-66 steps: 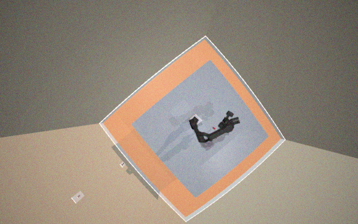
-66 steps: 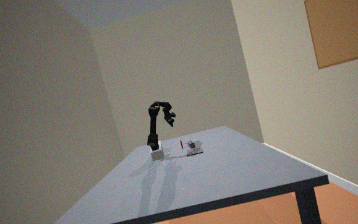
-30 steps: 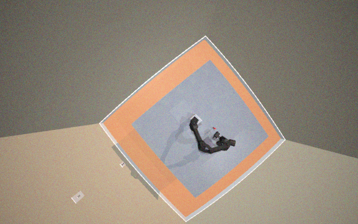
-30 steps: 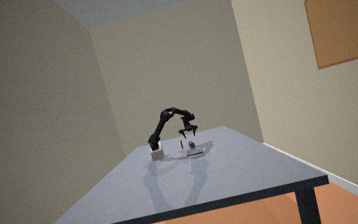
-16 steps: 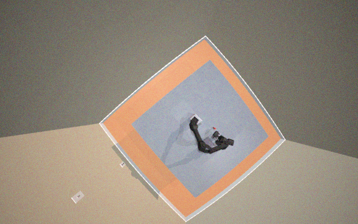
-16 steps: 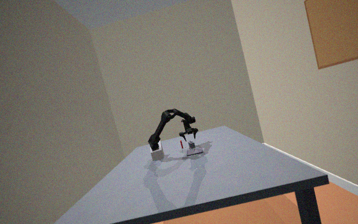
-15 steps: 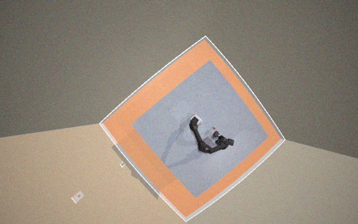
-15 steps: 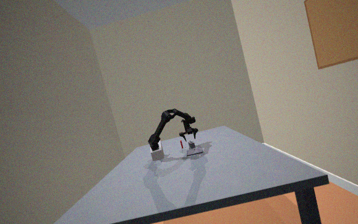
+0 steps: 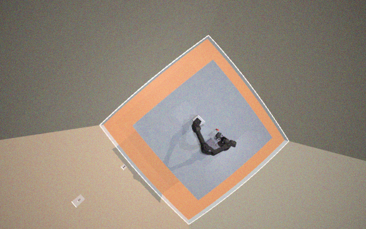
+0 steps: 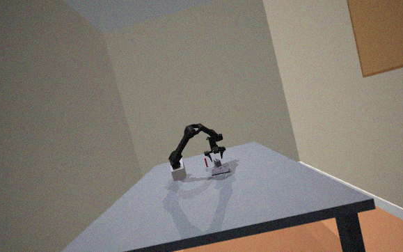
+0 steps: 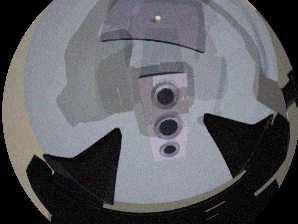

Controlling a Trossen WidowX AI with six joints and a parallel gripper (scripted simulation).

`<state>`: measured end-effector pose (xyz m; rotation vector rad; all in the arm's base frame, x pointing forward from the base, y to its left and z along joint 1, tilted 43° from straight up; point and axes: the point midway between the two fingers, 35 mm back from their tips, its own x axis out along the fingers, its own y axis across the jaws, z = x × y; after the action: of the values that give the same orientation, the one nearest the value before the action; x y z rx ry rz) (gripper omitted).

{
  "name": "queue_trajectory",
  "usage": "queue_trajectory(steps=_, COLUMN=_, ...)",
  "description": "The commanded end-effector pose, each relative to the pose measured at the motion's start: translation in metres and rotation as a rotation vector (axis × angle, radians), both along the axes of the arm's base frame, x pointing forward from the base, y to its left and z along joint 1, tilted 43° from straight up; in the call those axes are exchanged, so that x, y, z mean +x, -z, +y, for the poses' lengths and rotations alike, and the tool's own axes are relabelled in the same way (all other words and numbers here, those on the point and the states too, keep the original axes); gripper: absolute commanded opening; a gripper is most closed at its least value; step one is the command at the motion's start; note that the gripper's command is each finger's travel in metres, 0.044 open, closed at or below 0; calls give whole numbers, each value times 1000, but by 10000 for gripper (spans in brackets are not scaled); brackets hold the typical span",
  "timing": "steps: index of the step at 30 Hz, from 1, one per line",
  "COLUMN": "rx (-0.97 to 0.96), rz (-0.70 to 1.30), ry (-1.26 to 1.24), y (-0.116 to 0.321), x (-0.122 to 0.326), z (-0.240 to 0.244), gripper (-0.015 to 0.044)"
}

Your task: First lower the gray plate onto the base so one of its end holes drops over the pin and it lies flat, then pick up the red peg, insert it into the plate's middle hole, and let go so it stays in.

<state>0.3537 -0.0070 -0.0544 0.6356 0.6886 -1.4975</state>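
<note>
The gray plate (image 11: 178,111) has three holes in a row. It lies apart from the flat base (image 11: 120,22) (image 10: 225,170) (image 9: 212,143), whose pale pin (image 11: 157,19) stands uncovered. In the exterior view the plate (image 10: 217,162) shows as a small gray block behind the base. Its exact height and tilt are unclear. The red peg (image 10: 206,162) (image 9: 217,129) stands nearly upright beside them. In the wrist view it is hidden, apparently behind the right finger. My gripper (image 11: 164,124) (image 10: 216,159) is open and empty, above the plate, with a finger on each side of it in the wrist view.
The arm's white mount (image 10: 178,173) (image 9: 200,119) stands to the left in the exterior view. The arm (image 10: 184,143) arches from it over the blue-gray table (image 10: 273,195). Arm shadows fall across the table, base and plate. The table's dark front edge (image 10: 242,229) is far from the parts.
</note>
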Motion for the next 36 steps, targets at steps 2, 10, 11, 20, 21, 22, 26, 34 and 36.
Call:
queue_trajectory(steps=2, rx=-6, rz=12, ry=-6, y=8, x=-2, z=-7, gripper=440)
queue_trajectory(steps=10, rx=-7, rz=11, ry=-6, y=17, x=-3, z=-15, gripper=440)
queue_trajectory(steps=11, rx=-7, rz=11, ry=-6, y=18, x=-3, z=-16, gripper=440)
queue_trajectory(steps=20, rx=-10, rz=7, ry=-4, y=28, x=-5, z=-26, gripper=440)
queue_trajectory(steps=21, rx=-10, rz=7, ry=-4, y=28, x=-5, z=-26, gripper=440)
queue_trajectory(steps=22, rx=-10, rz=7, ry=-4, y=28, x=-5, z=-26, gripper=414)
queue_trajectory(steps=26, rx=-10, rz=7, ry=-4, y=28, x=-5, z=-26, gripper=309)
queue_trajectory(steps=34, rx=-10, rz=7, ry=-4, y=28, x=-5, z=-26, gripper=99)
queue_trajectory(steps=36, rx=-10, rz=7, ry=-4, y=28, x=-5, z=-26, gripper=66)
